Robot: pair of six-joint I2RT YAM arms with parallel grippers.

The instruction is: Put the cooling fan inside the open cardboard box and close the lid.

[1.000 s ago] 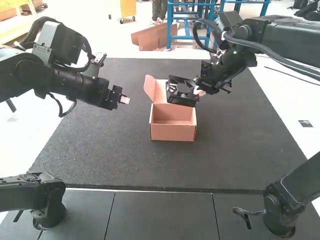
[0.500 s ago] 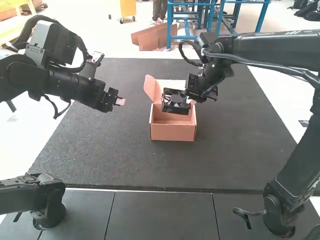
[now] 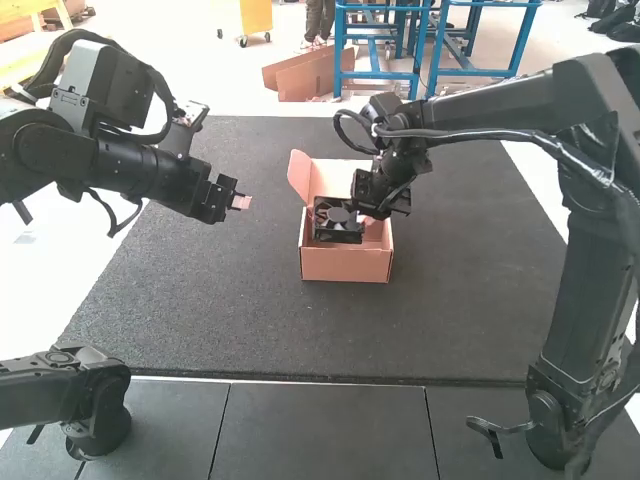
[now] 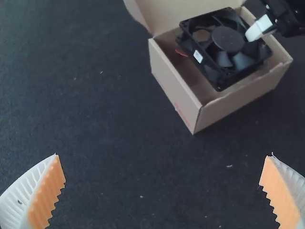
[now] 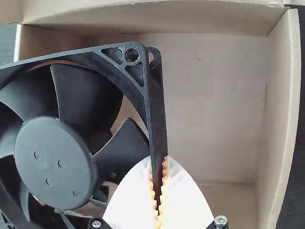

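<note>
A black, grainy mat [image 3: 200, 290] lies spread over most of a white table [image 3: 45, 270], with a few pale specks [image 4: 229, 166] on it. Dark flat panels [image 3: 320, 430] line the near edge. On the white surface right of the mat sits a small dark tag [image 3: 611, 246], possibly a sticker

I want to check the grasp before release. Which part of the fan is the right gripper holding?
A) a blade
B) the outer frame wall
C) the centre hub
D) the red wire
B: the right gripper is clamped on the thin outer frame wall of the fan, clear of hub and blades.
</note>
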